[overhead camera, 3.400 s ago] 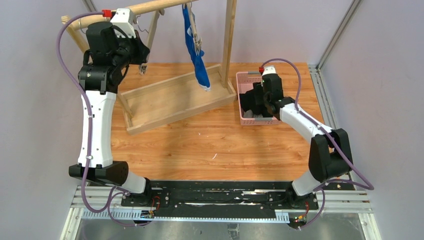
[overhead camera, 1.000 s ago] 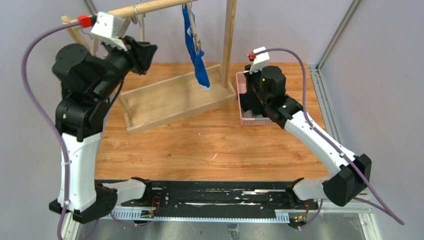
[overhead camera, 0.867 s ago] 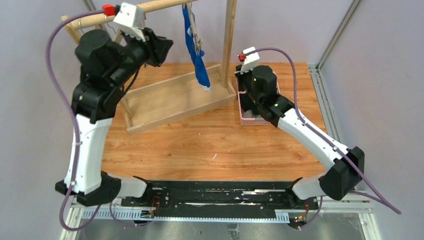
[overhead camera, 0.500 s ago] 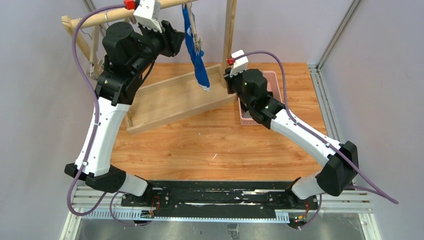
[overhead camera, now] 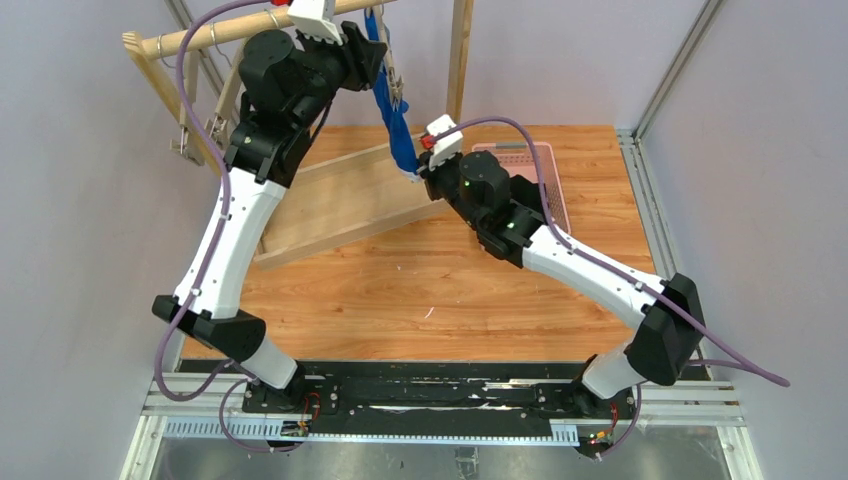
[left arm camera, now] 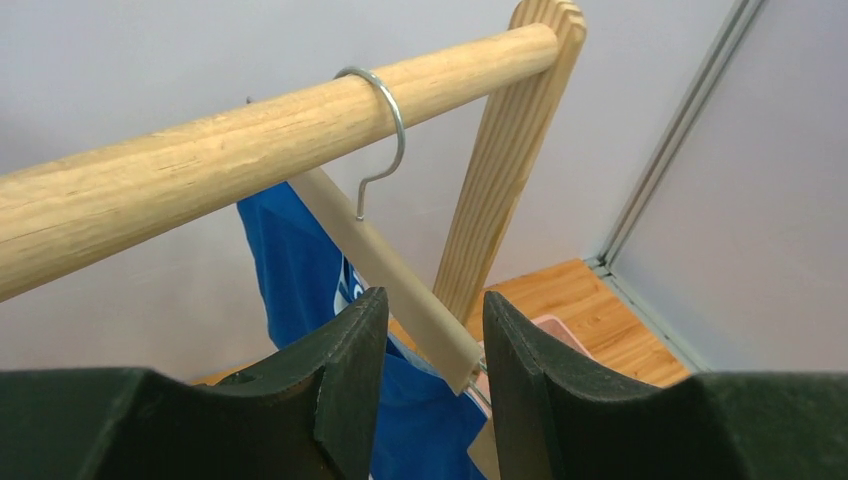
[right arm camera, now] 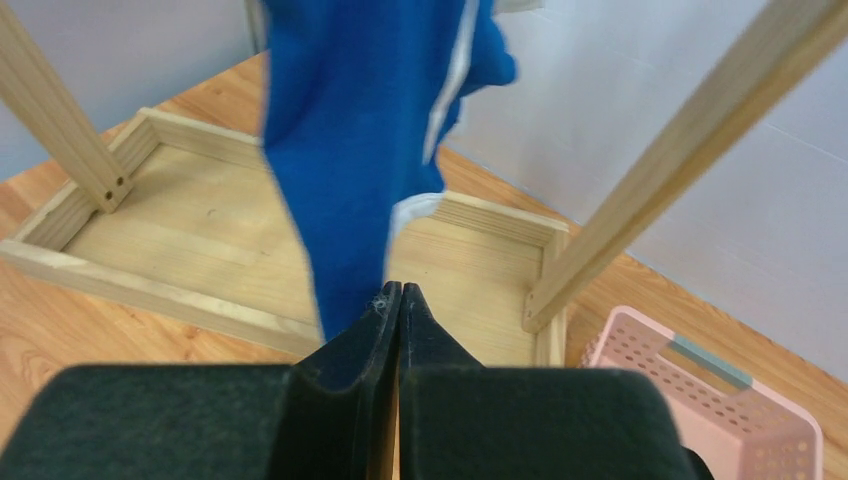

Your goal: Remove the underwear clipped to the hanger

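1. Wooden rack [overhead camera: 215, 30]. We list a round rail on slanted posts, standing in a shallow wooden base frame [overhead camera: 330, 190] at the back left of the table [overhead camera: 400, 290].

2. Left gripper [overhead camera: 372, 55]. We find it raised high, just beside the rail. In the wrist view its fingers [left arm camera: 350, 350] stand apart and grasp nothing, and the hanger shows beyond the gap.

3. Hanger [left arm camera: 390, 270]. We record a pale wooden bar with a wire hook [left arm camera: 385, 100] looped over the rail, close to the right post.

4. Underwear [overhead camera: 398, 130]. We note one bright blue garment with white trim, clipped to the hanger and hanging down over the base frame. This is its present place.

5. Right gripper [overhead camera: 420, 172]. We see it at the garment's lower end with its fingers [right arm camera: 375, 320] pressed fully together. The blue cloth [right arm camera: 340, 150] reaches down to the tips. We cannot tell whether any cloth is pinched.

6. Pink basket [overhead camera: 515, 155]. We list it on the table right of the rack, partly hidden by the right arm.
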